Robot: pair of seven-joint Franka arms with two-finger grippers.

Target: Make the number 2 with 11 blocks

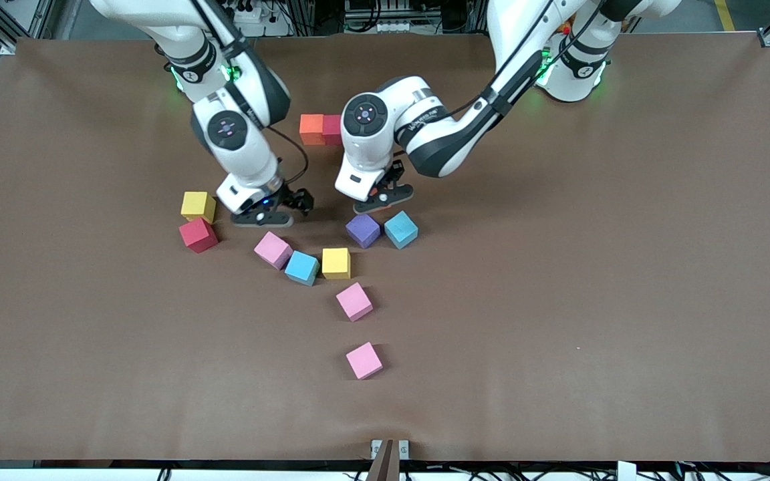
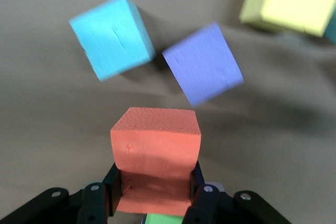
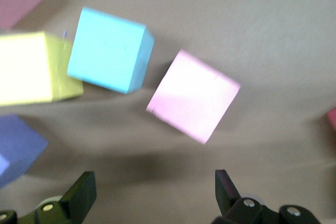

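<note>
My left gripper (image 2: 155,190) pinches an orange cube (image 2: 156,156), its grainy foam face squeezed between my two black fingers (image 2: 111,188), above the table (image 1: 559,267) close to a purple cube (image 1: 363,230) and a light blue cube (image 1: 401,229) that sit just beside each other. A sliver of green shows under the held cube in the left wrist view. My right gripper (image 3: 155,190) is spread wide and empty, low over the table near a pale pink cube (image 1: 273,250). Counting outward on the brown matte surface: two yellow cubes, one (image 1: 336,263) touching a second light blue cube (image 1: 302,267) and one (image 1: 198,206) by a red cube (image 1: 198,235); three pink cubes in all, the other two (image 1: 354,301) (image 1: 364,360) nearer the front camera. An orange block (image 1: 312,129) and a red block (image 1: 332,129) touch side by side between the arm bases, the only joined start of the number 2. All are equal, sharp-edged matte foam cubes.
</note>
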